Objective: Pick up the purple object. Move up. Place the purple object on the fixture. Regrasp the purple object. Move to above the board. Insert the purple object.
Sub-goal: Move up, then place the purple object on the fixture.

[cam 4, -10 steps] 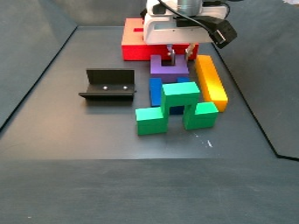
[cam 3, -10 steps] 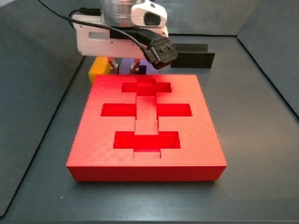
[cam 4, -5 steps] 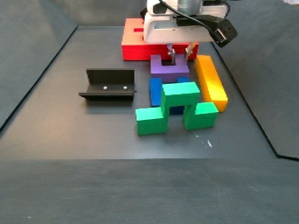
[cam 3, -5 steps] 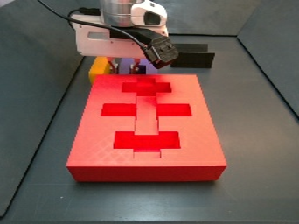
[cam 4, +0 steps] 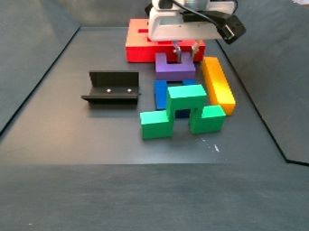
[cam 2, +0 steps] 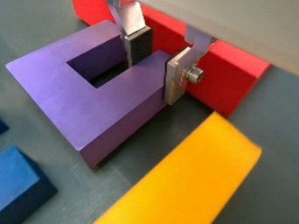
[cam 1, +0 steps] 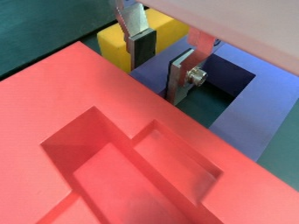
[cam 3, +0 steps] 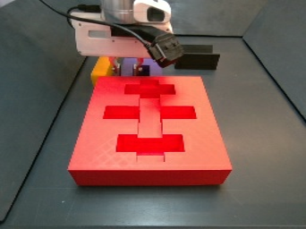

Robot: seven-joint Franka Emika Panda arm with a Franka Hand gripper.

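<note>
The gripper [cam 2: 156, 59] grips one prong of the purple object [cam 2: 87, 96], silver fingers [cam 2: 177, 77] pressed against both faces of it, beside the red board [cam 4: 141, 38] and long yellow bar [cam 4: 216, 83].

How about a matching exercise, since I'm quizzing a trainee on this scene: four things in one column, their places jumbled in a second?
Things:
1. purple block
2. yellow bar
3. fixture
4. green block

Places:
A. stands alone on the floor, apart from the blocks
B. one prong straddled by the claw
C. the block farthest from the red board
D. lies lengthwise beside the purple block

Pairs: 1-B, 2-D, 3-A, 4-C
</note>
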